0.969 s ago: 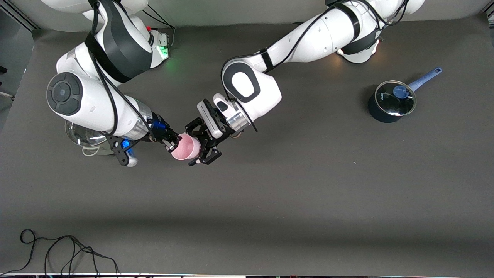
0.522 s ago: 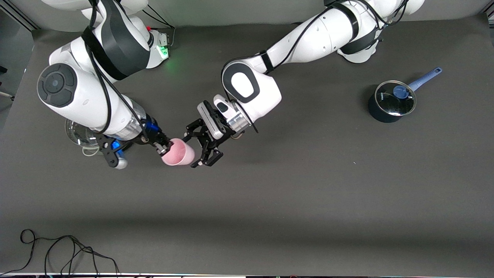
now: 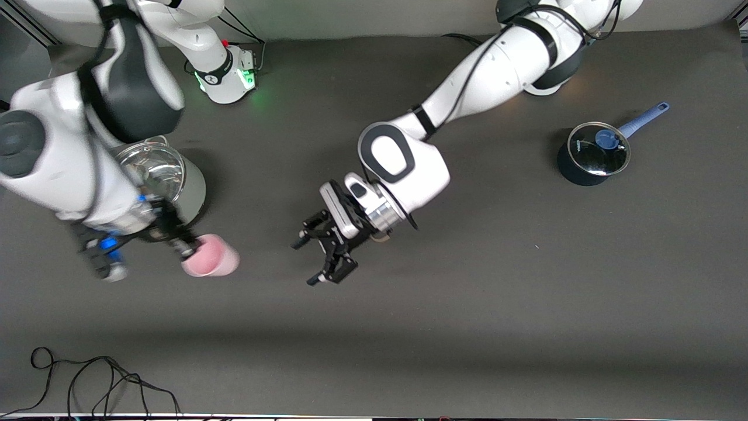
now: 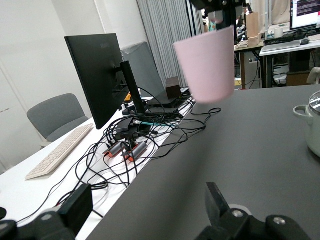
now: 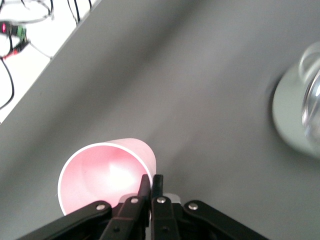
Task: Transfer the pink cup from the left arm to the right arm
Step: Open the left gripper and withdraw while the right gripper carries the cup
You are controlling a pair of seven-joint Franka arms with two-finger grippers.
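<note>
The pink cup (image 3: 213, 263) hangs tilted over the table beside the steel pot, gripped at its rim by my right gripper (image 3: 187, 251), which is shut on it. The right wrist view looks into the cup (image 5: 105, 175), with the right gripper (image 5: 151, 181) pinching its wall. My left gripper (image 3: 304, 262) is open and empty over the middle of the table, apart from the cup. In the left wrist view the cup (image 4: 207, 65) shows farther off, hanging from the right gripper (image 4: 220, 10), and nothing lies in the left gripper (image 4: 148, 200).
A steel pot (image 3: 160, 172) with a glass lid stands at the right arm's end of the table, also seen as the pot (image 5: 300, 115) and the pot (image 4: 312, 120). A dark blue lidded saucepan (image 3: 593, 153) sits toward the left arm's end. A black cable (image 3: 87, 380) lies at the table's near edge.
The right arm has carried the pink cup out from between the left gripper's open fingers, toward its own end of the table. The left gripper has drawn back a little.
</note>
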